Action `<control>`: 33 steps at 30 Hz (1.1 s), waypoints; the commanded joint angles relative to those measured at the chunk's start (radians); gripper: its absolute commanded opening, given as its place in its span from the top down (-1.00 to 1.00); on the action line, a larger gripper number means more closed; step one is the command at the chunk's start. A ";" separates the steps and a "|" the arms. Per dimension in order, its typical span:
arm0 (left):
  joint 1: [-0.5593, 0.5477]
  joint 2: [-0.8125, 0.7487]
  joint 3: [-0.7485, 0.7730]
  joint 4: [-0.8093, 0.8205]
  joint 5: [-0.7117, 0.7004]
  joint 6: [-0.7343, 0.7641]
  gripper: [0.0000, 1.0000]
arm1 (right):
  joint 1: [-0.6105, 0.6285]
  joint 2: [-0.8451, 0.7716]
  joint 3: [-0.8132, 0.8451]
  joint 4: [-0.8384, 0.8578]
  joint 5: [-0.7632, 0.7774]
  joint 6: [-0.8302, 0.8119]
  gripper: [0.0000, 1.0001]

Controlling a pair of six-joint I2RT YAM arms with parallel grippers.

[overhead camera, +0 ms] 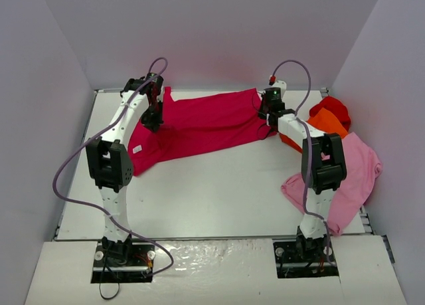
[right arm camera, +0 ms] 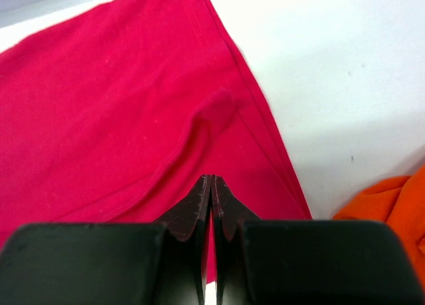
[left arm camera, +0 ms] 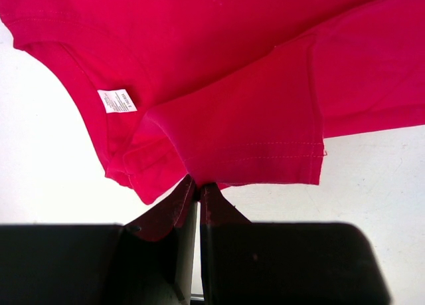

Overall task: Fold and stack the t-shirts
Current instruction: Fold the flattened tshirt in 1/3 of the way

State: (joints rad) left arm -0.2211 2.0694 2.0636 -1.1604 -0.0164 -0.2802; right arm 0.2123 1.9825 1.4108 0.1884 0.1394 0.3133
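Note:
The crimson t-shirt lies stretched across the far part of the table between both arms. My left gripper is shut on its left end; in the left wrist view the fingertips pinch the cloth just below a sleeve hem. My right gripper is shut and empty over the shirt's right end, where a wrinkle of cloth lies beyond the tips. At the right wall lie the orange t-shirt, the bright red one and the light pink one.
A white label shows inside the crimson shirt's collar. The orange shirt's edge lies close to the right of my right gripper. White table spreads in front of the crimson shirt. Lilac walls close in on three sides.

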 commanded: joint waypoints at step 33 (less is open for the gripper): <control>0.007 -0.111 0.014 0.024 0.008 0.007 1.00 | 0.058 0.129 0.121 0.013 -0.067 0.023 1.00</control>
State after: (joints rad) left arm -0.2211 2.0548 2.0636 -1.1496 0.0002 -0.2806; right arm 0.2673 2.1236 1.4718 0.1619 0.0724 0.3325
